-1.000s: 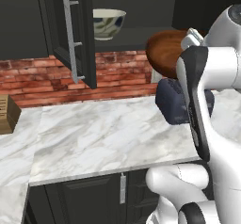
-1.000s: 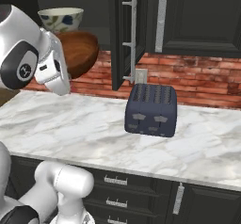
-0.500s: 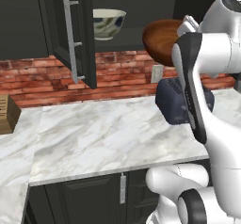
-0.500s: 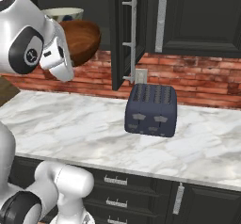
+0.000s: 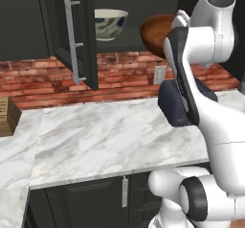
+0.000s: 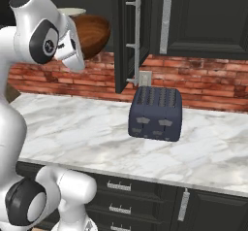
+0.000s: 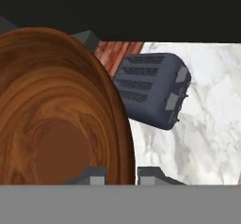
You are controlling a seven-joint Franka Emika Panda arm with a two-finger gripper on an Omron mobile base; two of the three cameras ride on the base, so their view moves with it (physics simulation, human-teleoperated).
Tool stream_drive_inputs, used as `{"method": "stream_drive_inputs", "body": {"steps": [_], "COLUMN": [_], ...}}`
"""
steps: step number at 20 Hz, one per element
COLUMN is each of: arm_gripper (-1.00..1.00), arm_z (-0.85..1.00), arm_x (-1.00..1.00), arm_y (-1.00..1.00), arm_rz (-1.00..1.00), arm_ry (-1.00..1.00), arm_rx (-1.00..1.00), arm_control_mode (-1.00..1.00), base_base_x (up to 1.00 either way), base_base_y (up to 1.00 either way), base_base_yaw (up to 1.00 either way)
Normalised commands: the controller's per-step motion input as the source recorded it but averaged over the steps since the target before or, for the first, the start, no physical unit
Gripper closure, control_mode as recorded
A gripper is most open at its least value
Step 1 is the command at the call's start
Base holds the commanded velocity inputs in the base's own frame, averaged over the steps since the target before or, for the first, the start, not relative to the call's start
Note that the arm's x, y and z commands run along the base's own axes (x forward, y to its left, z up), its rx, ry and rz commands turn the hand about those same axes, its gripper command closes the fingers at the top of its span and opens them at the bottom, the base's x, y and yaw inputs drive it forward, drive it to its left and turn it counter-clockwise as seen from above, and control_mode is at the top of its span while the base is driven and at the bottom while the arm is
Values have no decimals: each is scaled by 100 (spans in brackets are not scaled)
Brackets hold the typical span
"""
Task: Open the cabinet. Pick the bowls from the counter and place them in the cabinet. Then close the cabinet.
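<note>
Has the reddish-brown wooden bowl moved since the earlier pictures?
Yes. The reddish-brown wooden bowl has risen, away from the dark blue toaster, toward the open cabinet.

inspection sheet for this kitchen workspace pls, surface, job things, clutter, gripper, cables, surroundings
surface: white marble counter, no bowls left on it
job things: cabinet door open; cream bowl inside on its shelf; wooden bowl held up in the air near the opening
clutter: dark blue toaster at the back of the counter; wooden block at its left edge
grippers: gripper shut on the wooden bowl's rim
cables: nothing seen
surroundings: red brick backsplash with wall outlet; dark lower cabinets
</note>
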Motion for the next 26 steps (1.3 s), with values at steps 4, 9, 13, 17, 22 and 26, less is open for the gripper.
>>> {"method": "stream_drive_inputs", "body": {"steps": [4,9,13,17,22,26], "arm_gripper": [100,100,100,100,100,100], "arm_z": [15,2,0,0,0,0], "arm_x": [43,55,66,73,80,81], "arm_y": [0,0,-2,-4,-4,-6], "arm_rz": [-2,0,0,0,0,0], "arm_ry": [0,0,0,0,0,3], "arm_rx": [0,0,0,0,0,0], "arm_control_mode": [-100,-100,-100,-100,-100,-100], "base_base_x": [0,0,0,0,0,0], "base_base_y": [0,0,0,0,0,0], "base_base_yaw": [0,0,0,0,0,0]}}
